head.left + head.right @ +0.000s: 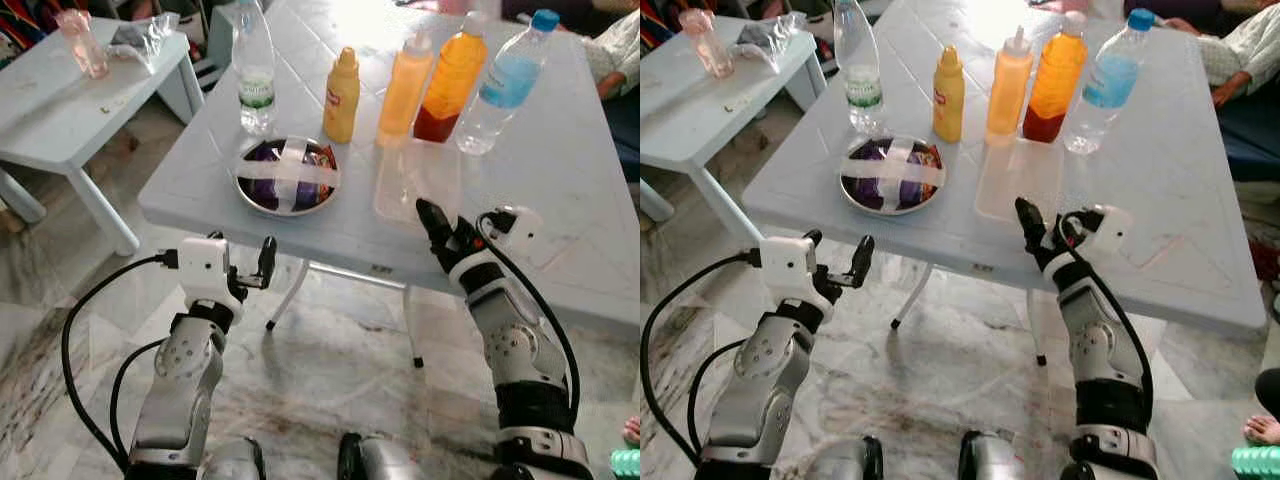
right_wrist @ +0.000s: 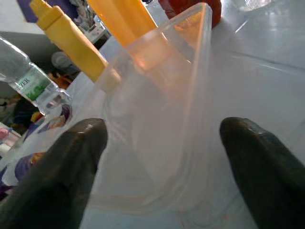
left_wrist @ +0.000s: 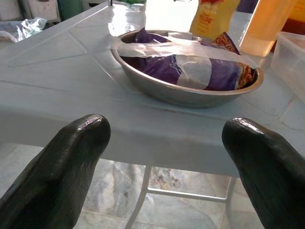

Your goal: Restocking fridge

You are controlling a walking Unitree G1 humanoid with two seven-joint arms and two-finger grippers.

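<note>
Bottles line the far side of our white table (image 1: 560,190): water bottle (image 1: 254,70), yellow mustard bottle (image 1: 342,96), two orange ones (image 1: 404,88), blue-capped bottle (image 1: 503,86). Our right gripper (image 2: 162,157), fingers spread, reaches the near corner of the clear plastic container (image 1: 414,178). Our left gripper (image 3: 167,157), also spread, hangs before the table's near edge, facing the taped steel bowl (image 1: 288,176)

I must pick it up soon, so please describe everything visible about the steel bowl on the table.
The steel bowl is round, shallow and shiny. It sits upright near the front edge of the white table. Inside lie purple snack packets, held down by crossed strips of whitish tape. The left hand is open, facing it from in front of the table edge, not touching.
</note>
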